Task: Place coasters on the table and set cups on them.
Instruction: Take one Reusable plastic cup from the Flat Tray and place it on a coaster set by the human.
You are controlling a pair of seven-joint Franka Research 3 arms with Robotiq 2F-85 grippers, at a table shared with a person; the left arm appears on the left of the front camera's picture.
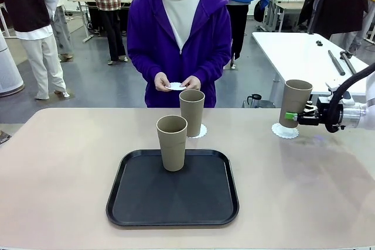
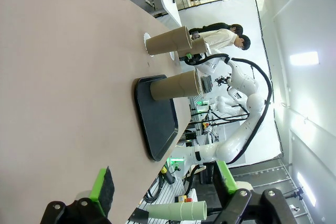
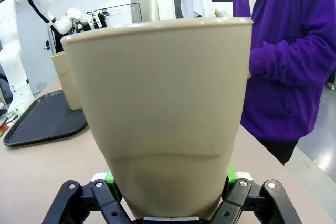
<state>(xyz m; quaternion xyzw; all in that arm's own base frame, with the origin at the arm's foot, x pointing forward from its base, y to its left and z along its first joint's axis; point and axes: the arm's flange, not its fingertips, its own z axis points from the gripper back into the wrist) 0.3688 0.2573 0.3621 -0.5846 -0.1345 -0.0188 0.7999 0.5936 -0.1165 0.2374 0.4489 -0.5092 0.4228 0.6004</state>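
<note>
My right gripper (image 1: 295,116) is shut on a tan cup (image 1: 295,102), held upright over a white lacy coaster (image 1: 285,130) at the table's (image 1: 70,168) right side; whether the cup rests on that coaster, I cannot tell. The same cup (image 3: 163,108) looms between the green pads (image 3: 231,171) in the right wrist view. A second cup (image 1: 191,111) stands on a coaster (image 1: 200,132) at the far middle. A third cup (image 1: 171,143) stands on the black tray (image 1: 176,203). The person holds another coaster (image 1: 174,86) in both hands. My left gripper (image 2: 163,182) is open and holds nothing, well above bare table.
The person in purple (image 1: 179,33) stands at the far edge, hands (image 1: 188,82) close together above the table. The tray (image 2: 157,119) lies near the front middle. A white table (image 1: 304,57) with black rods stands behind on the right. Bare tabletop spreads left of the tray.
</note>
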